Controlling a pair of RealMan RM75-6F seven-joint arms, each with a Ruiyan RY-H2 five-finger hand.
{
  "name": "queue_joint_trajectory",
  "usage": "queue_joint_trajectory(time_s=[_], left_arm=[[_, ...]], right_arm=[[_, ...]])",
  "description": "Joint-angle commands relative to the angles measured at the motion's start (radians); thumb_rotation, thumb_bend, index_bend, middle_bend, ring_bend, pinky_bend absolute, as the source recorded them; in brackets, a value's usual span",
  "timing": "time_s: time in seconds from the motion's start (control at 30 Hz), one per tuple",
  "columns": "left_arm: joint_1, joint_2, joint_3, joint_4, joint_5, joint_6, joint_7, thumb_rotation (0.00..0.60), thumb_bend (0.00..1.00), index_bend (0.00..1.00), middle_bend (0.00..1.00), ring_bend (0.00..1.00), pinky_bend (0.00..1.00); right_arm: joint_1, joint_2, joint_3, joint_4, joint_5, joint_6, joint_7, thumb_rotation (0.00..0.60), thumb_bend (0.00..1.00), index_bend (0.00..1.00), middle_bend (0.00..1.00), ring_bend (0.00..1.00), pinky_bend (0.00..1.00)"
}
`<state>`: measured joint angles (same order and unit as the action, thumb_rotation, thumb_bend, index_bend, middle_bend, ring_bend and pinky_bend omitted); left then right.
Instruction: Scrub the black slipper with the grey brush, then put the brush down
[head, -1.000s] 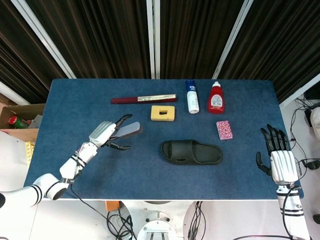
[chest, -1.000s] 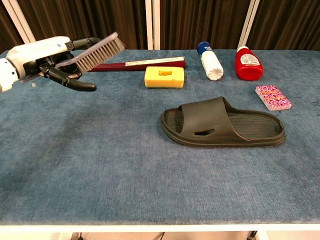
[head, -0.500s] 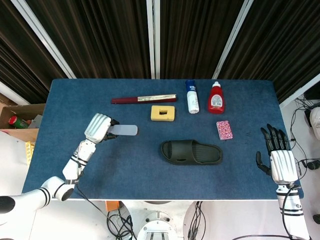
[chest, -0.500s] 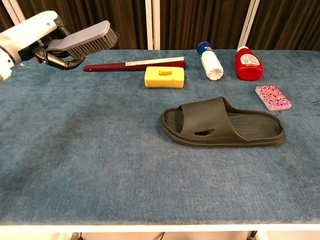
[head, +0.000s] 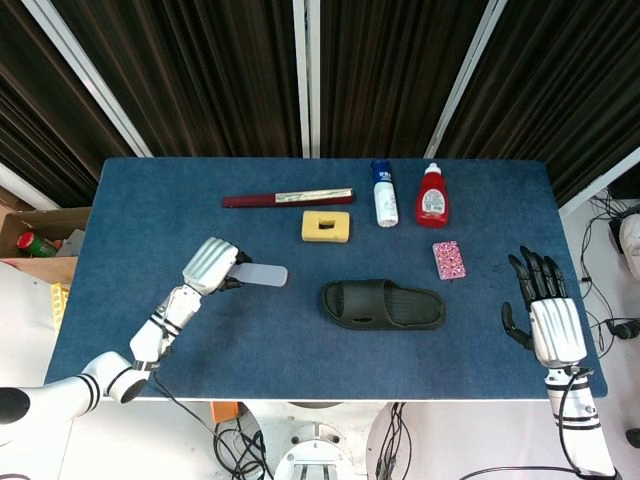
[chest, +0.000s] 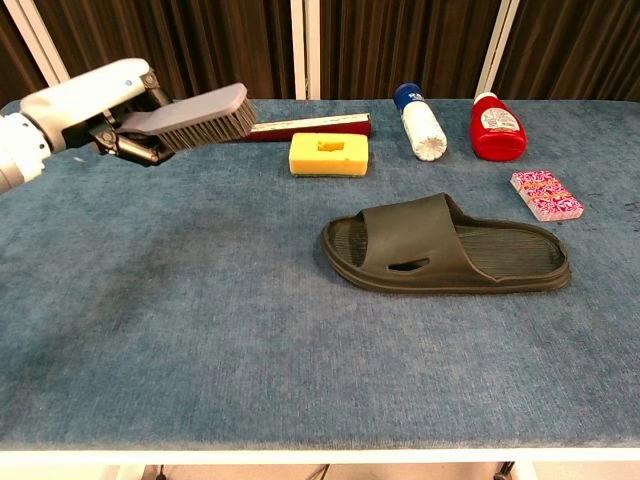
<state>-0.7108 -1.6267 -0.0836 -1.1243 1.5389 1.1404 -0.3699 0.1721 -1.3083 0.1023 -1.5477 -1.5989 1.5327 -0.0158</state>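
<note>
The black slipper (head: 382, 304) (chest: 447, 247) lies flat on the blue table, toe strap toward the left. My left hand (head: 211, 265) (chest: 95, 105) grips the grey brush (head: 259, 274) (chest: 201, 117) by its handle, bristles down, held above the table to the left of the slipper. A clear gap separates the brush head from the slipper. My right hand (head: 543, 310) hovers at the table's right front corner with fingers spread and nothing in it; only the head view shows it.
Along the back of the table lie a dark red folded fan (head: 287, 198), a yellow sponge (head: 326, 226), a blue-capped white bottle (head: 384, 194) and a red bottle (head: 432, 197). A pink patterned box (head: 449, 260) sits right of the slipper. A cardboard box (head: 30, 240) stands off the table's left edge.
My left hand has closed fully on the brush handle, levelled the brush and carried it right, toward the slipper. My right hand has shifted slightly inward.
</note>
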Motion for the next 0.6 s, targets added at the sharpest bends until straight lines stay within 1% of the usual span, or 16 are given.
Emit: queue_joint_trajectory(time_s=[0.03,0.17,0.2,0.27,0.33,0.4,0.53,0.6], left_arm=[[-0.015,-0.003,0.002,-0.022,-0.016,-0.047,0.016,0.600,0.70,1.00,1.00,1.00,1.00],[-0.031,-0.009,-0.006,-0.041,-0.042,-0.096,0.028,0.600,0.70,1.00,1.00,1.00,1.00],[-0.036,-0.012,-0.013,-0.047,-0.051,-0.106,0.030,0.600,0.70,1.00,1.00,1.00,1.00],[-0.049,-0.027,-0.035,-0.059,-0.069,-0.119,0.030,0.600,0.70,1.00,1.00,1.00,1.00],[-0.063,-0.050,-0.062,-0.068,-0.088,-0.124,0.025,0.600,0.70,1.00,1.00,1.00,1.00],[-0.076,-0.069,-0.079,-0.078,-0.102,-0.133,0.029,0.600,0.70,1.00,1.00,1.00,1.00],[-0.107,-0.100,-0.094,-0.092,-0.119,-0.167,0.096,0.600,0.70,1.00,1.00,1.00,1.00],[-0.116,-0.107,-0.097,-0.101,-0.128,-0.182,0.116,0.600,0.70,1.00,1.00,1.00,1.00]], right_arm=[[0.012,0.011,-0.010,-0.016,-0.018,-0.018,-0.012,0.600,0.61,0.00,0.00,0.00,0.00],[0.044,0.024,-0.044,-0.036,-0.049,-0.090,-0.040,0.600,0.68,0.00,0.00,0.00,0.00],[0.053,0.022,-0.053,-0.038,-0.053,-0.116,-0.054,0.600,0.72,0.02,0.01,0.00,0.00],[0.078,0.005,-0.071,-0.039,-0.052,-0.181,-0.090,0.600,0.77,0.10,0.04,0.00,0.03],[0.104,-0.017,-0.083,-0.038,-0.037,-0.251,-0.122,0.600,0.78,0.17,0.11,0.01,0.08],[0.125,-0.032,-0.089,-0.040,-0.018,-0.307,-0.148,0.600,0.81,0.21,0.16,0.02,0.12],[0.169,-0.053,-0.087,-0.049,0.016,-0.397,-0.224,0.600,0.91,0.23,0.18,0.04,0.13],[0.186,-0.052,-0.085,-0.062,0.035,-0.434,-0.248,0.600,0.94,0.24,0.21,0.07,0.14]])
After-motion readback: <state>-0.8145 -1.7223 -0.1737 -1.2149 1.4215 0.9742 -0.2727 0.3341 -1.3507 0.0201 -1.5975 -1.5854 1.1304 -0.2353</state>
